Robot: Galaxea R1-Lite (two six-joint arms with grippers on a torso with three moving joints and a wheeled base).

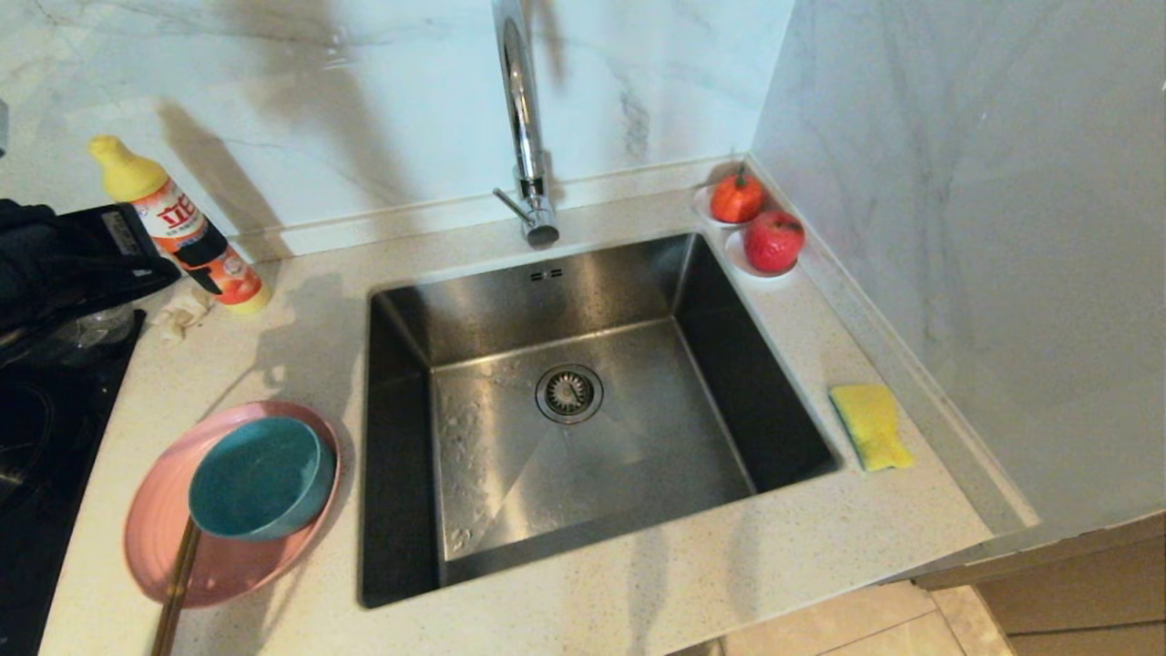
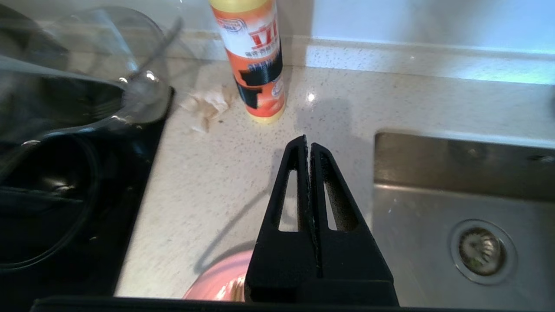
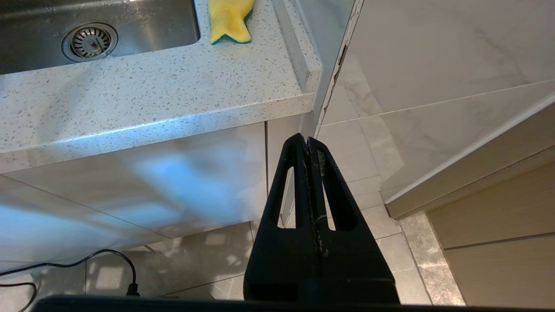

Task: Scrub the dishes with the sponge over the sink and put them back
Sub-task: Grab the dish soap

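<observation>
A pink plate (image 1: 155, 524) lies on the counter left of the sink (image 1: 756, 383). A teal bowl (image 1: 260, 478) sits on it, and wooden chopsticks (image 1: 178, 583) rest across its near rim. The yellow sponge (image 1: 870, 424) lies on the counter right of the sink, also seen as the sponge (image 3: 229, 19) in the right wrist view. My left gripper (image 2: 308, 145) is shut and empty, held above the counter between the plate's rim (image 2: 221, 277) and the detergent bottle (image 2: 258, 65). My right gripper (image 3: 307, 141) is shut and empty, hanging below the counter's front edge over the floor.
A tall chrome faucet (image 1: 524, 118) stands behind the sink. An orange detergent bottle (image 1: 182, 228) and crumpled paper (image 1: 182, 314) are at the back left. A clear glass bowl (image 2: 108, 65) sits on the black cooktop (image 1: 36, 456). Two red fruits (image 1: 772, 241) rest on small dishes at the back right corner.
</observation>
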